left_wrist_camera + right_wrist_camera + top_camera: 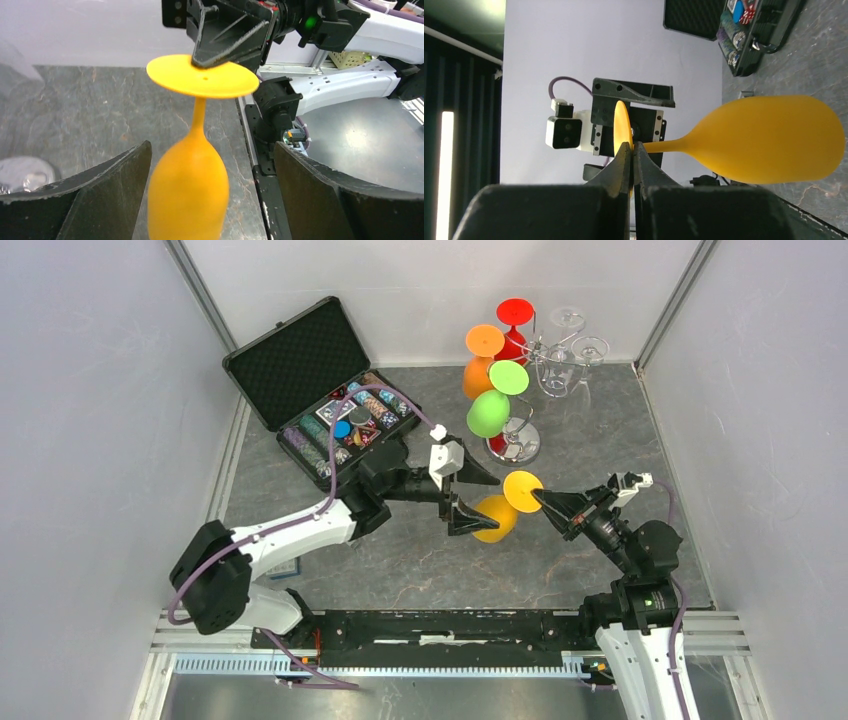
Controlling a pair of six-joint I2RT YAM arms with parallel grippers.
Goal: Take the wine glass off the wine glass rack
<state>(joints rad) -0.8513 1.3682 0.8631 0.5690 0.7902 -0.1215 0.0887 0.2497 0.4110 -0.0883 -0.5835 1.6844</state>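
Pinching the yellow wine glass (769, 140) by the rim of its foot with the right claw (631, 150), clamped tight on the thin disc and carrying the whole weight from that edge. Hanging it bowl down, foot uppermost, over the surface (400, 560); already off the wine glass rack (522, 448) and well apart from it, with the rack far out beyond both claws and bearing a green glass (487, 415) among others. Offering the bowl into the left claw (212, 147), spread wide on either side of it and apparently touching nothing.

Reading this as a hand-over, or a second grip before setting down. Seeing the bowl nearer one finger (100, 195) than the other from the left wrist, so shifting the left claw sideways to centre it before closing. Closing slowly and evenly on the widest part of the bowl, not on the stem, and stopping at first firm contact. Moving the right claw only slowly meanwhile, since gripping only a smooth narrow edge and risking a swivel under any sideways push. Letting go with the right claw only after seating the left one squarely, then drawing back level, away from the foot.
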